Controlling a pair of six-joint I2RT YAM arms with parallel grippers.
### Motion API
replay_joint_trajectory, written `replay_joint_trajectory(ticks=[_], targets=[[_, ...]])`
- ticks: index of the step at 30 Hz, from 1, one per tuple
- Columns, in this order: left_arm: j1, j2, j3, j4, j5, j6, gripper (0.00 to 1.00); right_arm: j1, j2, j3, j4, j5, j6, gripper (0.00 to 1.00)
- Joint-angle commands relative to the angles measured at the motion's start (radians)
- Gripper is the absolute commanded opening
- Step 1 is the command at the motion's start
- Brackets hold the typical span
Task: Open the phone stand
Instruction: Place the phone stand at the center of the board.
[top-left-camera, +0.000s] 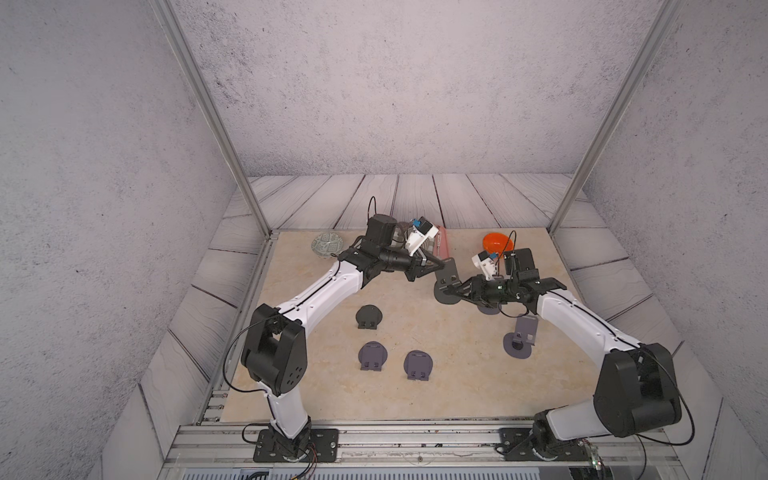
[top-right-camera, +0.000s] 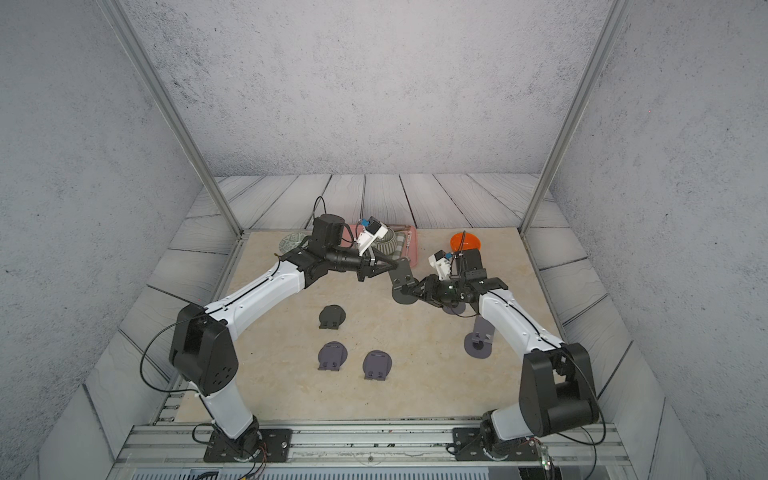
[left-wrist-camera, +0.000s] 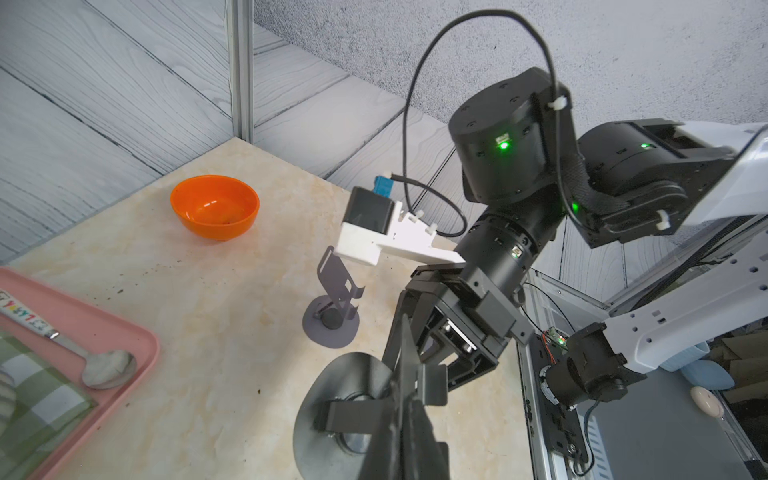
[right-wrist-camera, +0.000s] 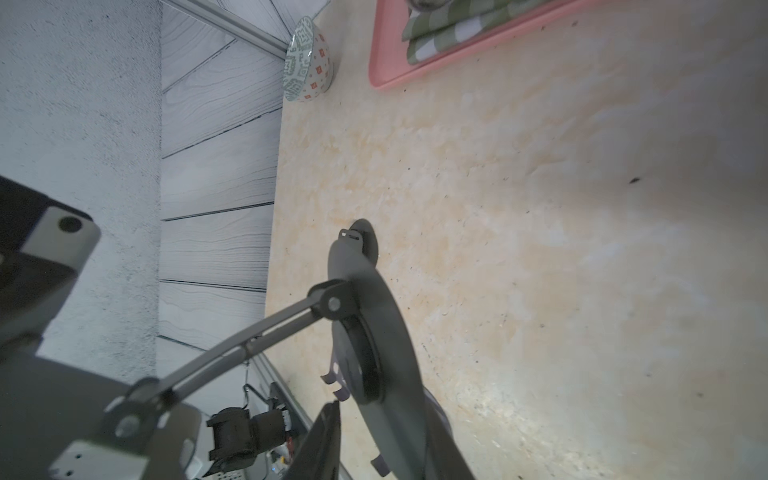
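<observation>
Left claw (top-left-camera: 437, 264): pinching plate of stand (top-left-camera: 448, 275).
Right claw (top-left-camera: 456, 291): at stand's round base; cannot tell its grip.
Stand: base tilted over surface (top-left-camera: 332, 395).

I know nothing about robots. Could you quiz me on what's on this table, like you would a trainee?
1. True or false: the spoon lies on the pink tray.
2. How many folded stands lie flat between the two arms?
3. The left gripper is shut on: A the spoon, B the dark phone stand, C an orange bowl.
Key: 1 true; 2 three; 3 B.
</observation>
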Motion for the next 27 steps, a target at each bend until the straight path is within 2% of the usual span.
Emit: replay_joint_trajectory(ticks=[1, 3, 6, 10, 12, 14, 18, 27], targets=[[0.002, 0.087, 0.006, -0.054, -0.106, 0.037, 0.0, 0.005, -0.162, 0.003, 0.048, 0.078, -0.075, 0.28], [0.003, 0.107, 0.029, -0.059, -0.101, 0.036, 0.0, -0.011, -0.197, -0.036, 0.081, 0.105, -0.068, 0.25], [0.003, 0.119, 0.05, -0.078, -0.068, 0.024, 0.0, -0.064, -0.185, -0.096, 0.172, 0.039, -0.02, 0.28], [0.002, 0.075, 0.013, -0.067, -0.056, 0.012, 0.0, -0.104, -0.094, -0.118, 0.25, -0.084, 0.023, 0.41], [0.004, 0.043, -0.012, -0.061, -0.059, 0.01, 0.0, -0.104, -0.057, -0.126, 0.305, -0.133, 0.051, 0.55], [0.006, 0.019, -0.027, -0.078, -0.068, 0.024, 0.0, -0.105, -0.035, -0.138, 0.37, -0.167, 0.096, 0.59], [0.013, 0.04, -0.034, -0.113, -0.099, 0.069, 0.0, -0.106, -0.038, -0.123, 0.353, -0.162, 0.083, 0.6], [0.019, 0.222, 0.038, -0.045, -0.144, 0.097, 0.0, -0.106, -0.085, -0.133, 0.286, -0.114, 0.042, 0.59]])
